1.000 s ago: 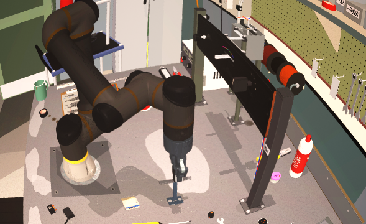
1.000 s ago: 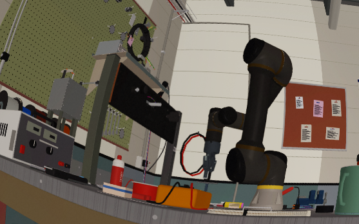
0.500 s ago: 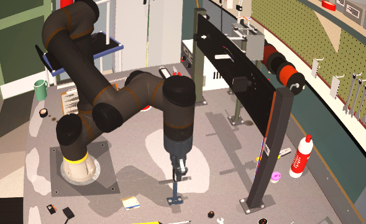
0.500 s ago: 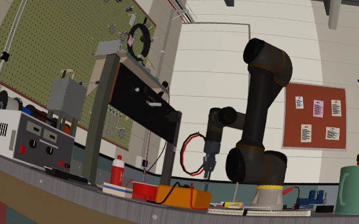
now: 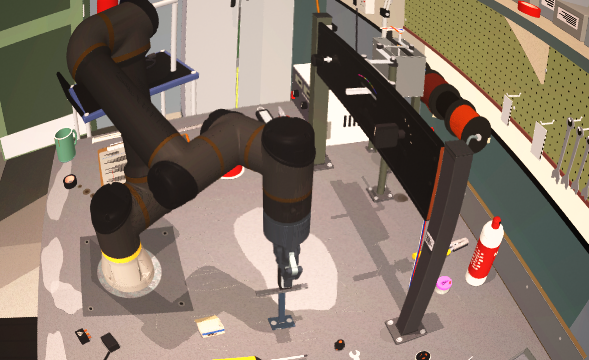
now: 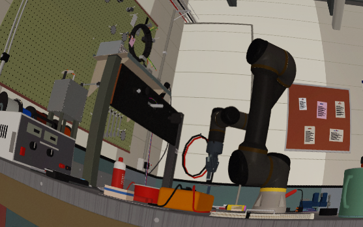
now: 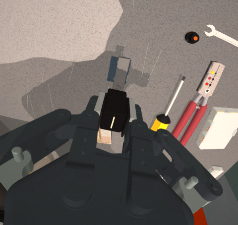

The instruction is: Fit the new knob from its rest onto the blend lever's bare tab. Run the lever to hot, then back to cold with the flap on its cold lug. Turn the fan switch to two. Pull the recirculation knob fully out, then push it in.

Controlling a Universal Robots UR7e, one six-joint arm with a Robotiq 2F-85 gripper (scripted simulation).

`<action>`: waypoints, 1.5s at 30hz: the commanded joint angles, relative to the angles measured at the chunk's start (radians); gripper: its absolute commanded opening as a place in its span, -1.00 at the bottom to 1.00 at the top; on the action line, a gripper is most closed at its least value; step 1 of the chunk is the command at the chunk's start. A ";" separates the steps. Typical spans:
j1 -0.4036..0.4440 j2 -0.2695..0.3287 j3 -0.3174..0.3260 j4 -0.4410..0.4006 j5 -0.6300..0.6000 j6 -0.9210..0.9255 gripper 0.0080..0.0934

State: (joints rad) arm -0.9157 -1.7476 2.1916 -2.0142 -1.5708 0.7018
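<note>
My gripper (image 7: 114,111) points straight down at the front of the bench, over a thin post on a blue base plate (image 5: 281,322). A black knob (image 7: 114,114) with a pale index line is clamped between its fingers, sitting on top of that post (image 7: 120,73). The black control panel (image 5: 379,125) stands on two uprights to the right. A white lever tab (image 5: 358,91) sticks out of its slot. A black fan switch (image 5: 387,135) sits lower on the panel face. A small white knob (image 5: 327,59) sits near the panel's far end.
The arm's base (image 5: 124,270) is bolted to the bench on the left. A red and white bottle (image 5: 484,252) stands right of the panel's near upright (image 5: 434,240). A yellow-handled screwdriver (image 7: 168,106), red-handled pliers (image 7: 195,111) and a wrench (image 7: 220,35) lie near the rest.
</note>
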 commanded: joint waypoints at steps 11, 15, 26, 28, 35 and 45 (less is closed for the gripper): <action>0.000 -0.030 -0.051 0.078 0.000 0.000 -1.00; 0.000 -0.042 -0.076 0.115 0.000 0.000 -1.00; 0.000 -0.067 -0.150 0.215 0.000 0.000 -1.00; 0.000 -0.070 -0.162 0.230 0.000 0.000 -1.00; 0.000 -0.078 -0.194 0.270 0.000 0.000 -1.00; 0.000 -0.081 -0.211 0.291 0.000 0.000 -1.00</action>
State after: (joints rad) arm -0.9157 -1.8284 1.9803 -1.7227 -1.5708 0.7018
